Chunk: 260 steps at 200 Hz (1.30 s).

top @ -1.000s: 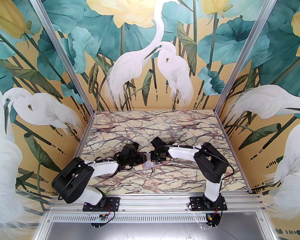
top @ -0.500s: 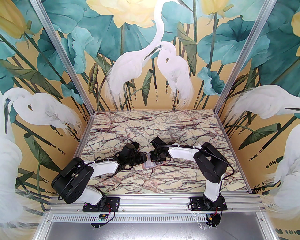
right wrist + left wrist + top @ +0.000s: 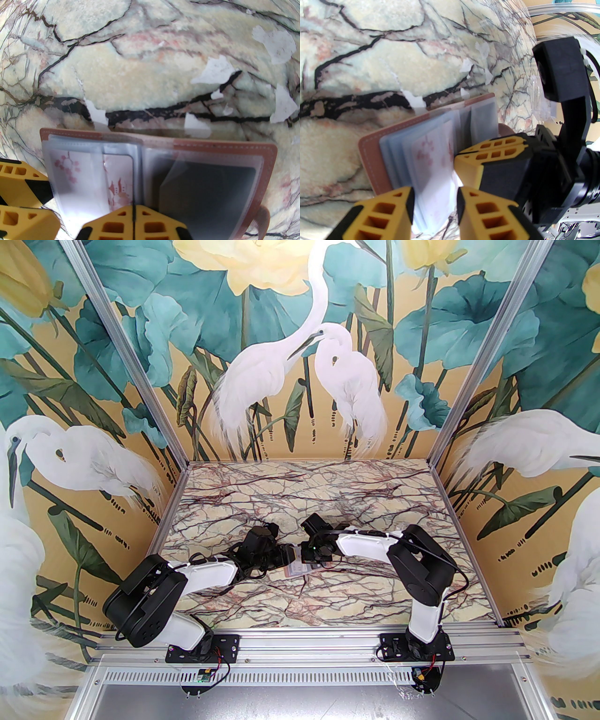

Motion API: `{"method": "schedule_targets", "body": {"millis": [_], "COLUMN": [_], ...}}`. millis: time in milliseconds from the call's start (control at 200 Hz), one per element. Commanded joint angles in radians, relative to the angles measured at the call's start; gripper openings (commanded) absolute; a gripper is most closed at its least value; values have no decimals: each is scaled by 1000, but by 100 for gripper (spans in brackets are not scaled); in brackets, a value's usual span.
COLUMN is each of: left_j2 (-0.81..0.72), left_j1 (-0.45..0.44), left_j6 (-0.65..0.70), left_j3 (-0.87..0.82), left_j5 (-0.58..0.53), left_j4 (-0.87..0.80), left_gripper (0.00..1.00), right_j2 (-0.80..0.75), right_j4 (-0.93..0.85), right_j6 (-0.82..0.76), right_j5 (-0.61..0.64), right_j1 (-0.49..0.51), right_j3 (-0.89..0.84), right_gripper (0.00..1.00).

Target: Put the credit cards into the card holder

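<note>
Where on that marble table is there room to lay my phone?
Bare: the far stretch of the table up to the back wall, and the near strip between the card holder and the arm bases. Crowded: the middle, where the left gripper and right gripper meet at the holder.

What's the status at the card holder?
Left gripper open at the sleeves. Right gripper shut, tips at fold of open card holder. Blossom-print credit cards in sleeves.

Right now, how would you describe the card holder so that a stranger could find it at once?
On the marble table, look near its middle. The card holder lies open there. It is a small dusty-pink cover with pale stitching and clear sleeves inside, unlike the flat white patches around it.
</note>
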Motion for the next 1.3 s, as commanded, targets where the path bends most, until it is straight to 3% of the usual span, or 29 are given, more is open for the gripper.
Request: {"method": "schedule_targets", "body": {"millis": [0, 755, 1295], "left_j2": [9, 43, 36], "left_j1": [-6, -19, -44], "left_j6": [18, -11, -24], "left_j3": [23, 47, 89], "left_j5": [5, 61, 74], "left_j4": [-11, 37, 16], "left_gripper": [38, 38, 38], "right_j2": [54, 7, -179], "right_j4": [-28, -11, 7], "right_j6": [-8, 3, 49], "right_j5": [11, 19, 74], "right_j1": [3, 1, -25], "right_j3": [-14, -32, -100], "right_gripper": [8, 9, 28]}}
